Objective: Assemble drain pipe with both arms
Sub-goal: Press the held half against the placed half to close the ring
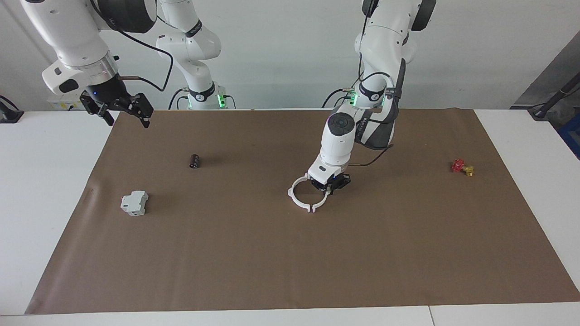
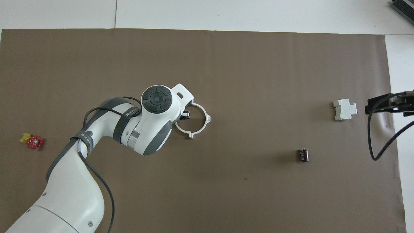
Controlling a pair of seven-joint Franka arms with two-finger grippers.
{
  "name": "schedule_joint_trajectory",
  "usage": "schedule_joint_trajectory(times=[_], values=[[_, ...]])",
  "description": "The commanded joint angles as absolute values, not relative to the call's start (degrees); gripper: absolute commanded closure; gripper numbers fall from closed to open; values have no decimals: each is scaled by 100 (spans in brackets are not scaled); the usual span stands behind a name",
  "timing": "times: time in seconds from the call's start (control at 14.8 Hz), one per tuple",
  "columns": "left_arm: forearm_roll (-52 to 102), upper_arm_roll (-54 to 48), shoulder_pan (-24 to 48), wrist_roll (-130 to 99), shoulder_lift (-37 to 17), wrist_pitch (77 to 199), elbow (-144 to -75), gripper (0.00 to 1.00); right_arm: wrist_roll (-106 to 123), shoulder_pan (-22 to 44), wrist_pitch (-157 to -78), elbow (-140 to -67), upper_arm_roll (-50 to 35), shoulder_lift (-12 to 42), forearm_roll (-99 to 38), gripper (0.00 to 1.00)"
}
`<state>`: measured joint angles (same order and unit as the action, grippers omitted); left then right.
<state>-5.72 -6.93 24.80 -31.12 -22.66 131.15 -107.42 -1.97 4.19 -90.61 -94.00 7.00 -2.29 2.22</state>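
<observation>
The drain pipe (image 1: pixel 311 209) lies as one white ring with small tabs on the brown mat near the table's middle; it also shows in the overhead view (image 2: pixel 191 135). My left gripper (image 1: pixel 330 186) is down at the ring's rim, on the side toward the left arm's end, and covers that part; in the overhead view the left gripper (image 2: pixel 185 115) shows just inside the ring under the wrist. My right gripper (image 1: pixel 126 115) is open and empty, raised over the mat's corner at the right arm's end; it waits there (image 2: pixel 372 106).
A grey-white blocky box (image 1: pixel 134 202) (image 2: pixel 344 109) and a small dark cylinder (image 1: pixel 194 160) (image 2: pixel 303 154) lie toward the right arm's end. A small red and yellow part (image 1: pixel 461 167) (image 2: pixel 32 141) lies toward the left arm's end. The brown mat (image 1: pixel 272 262) covers the table.
</observation>
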Motion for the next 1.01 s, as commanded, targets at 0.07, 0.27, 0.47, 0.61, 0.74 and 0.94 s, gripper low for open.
schedule_joint_trajectory(times=[0.07, 0.27, 0.47, 0.61, 0.74, 0.94], values=[[-721, -598, 2584, -3261, -2188, 13333, -10907, 96, -70, 360, -9088, -9510, 659, -343, 246, 0], [-738, -598, 2584, -3296, -2188, 13403, -10933, 96, -70, 360, -9079, -9510, 659, -343, 246, 0], [-729, -598, 2584, -3296, -2188, 13403, -10942, 96, -70, 360, -9088, -9510, 659, -343, 255, 0], [-730, -598, 2584, -3296, -2188, 13403, -10942, 96, -70, 360, -9088, -9510, 659, -343, 246, 0], [-738, -598, 2584, -3296, -2188, 13403, -10942, 96, -70, 360, -9088, -9510, 659, -343, 246, 0], [-738, -598, 2584, -3296, -2188, 13403, -10942, 96, -70, 360, -9079, -9510, 659, -343, 246, 0]])
